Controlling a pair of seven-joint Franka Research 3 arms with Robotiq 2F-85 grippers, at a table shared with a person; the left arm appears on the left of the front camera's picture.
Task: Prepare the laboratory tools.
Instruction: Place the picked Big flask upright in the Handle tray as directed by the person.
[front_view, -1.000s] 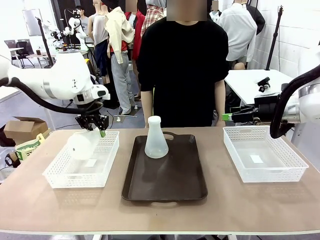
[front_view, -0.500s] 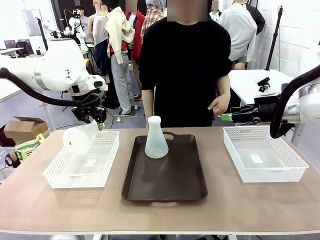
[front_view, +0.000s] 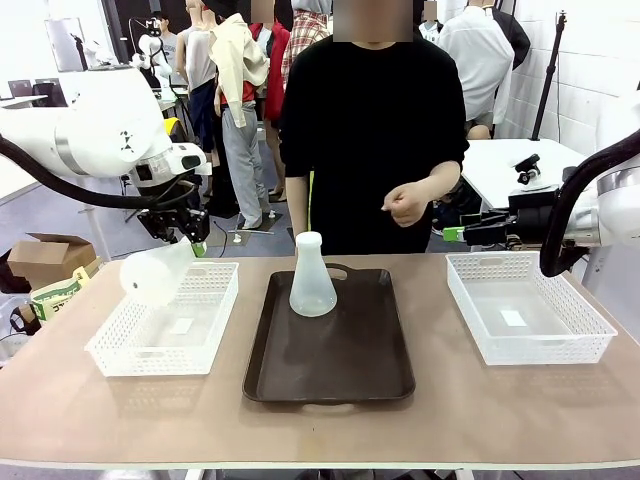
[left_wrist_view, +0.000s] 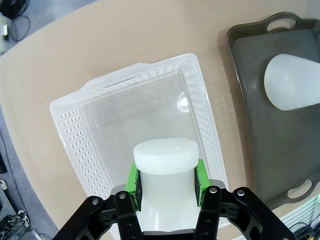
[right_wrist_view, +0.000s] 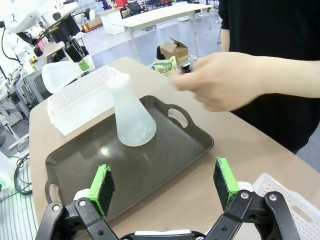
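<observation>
Between the left gripper's (left_wrist_view: 167, 182) closed jaws hangs one frosted-white conical flask (front_view: 158, 276); another (front_view: 312, 277) already stands on the dark brown tray (front_view: 330, 360); right gripper (right_wrist_view: 164, 187) gapes empty.

Dark brown tray (front_view: 330, 365) sits at table centre, handles at near and far ends. White mesh basket (front_view: 130, 352) lies to its left, a second white mesh basket (front_view: 590, 340) to its right; each holds a small white label on its floor. Table (front_view: 500, 420) surface is tan. Cardboard box (front_view: 45, 258) on floor, far left.
</observation>
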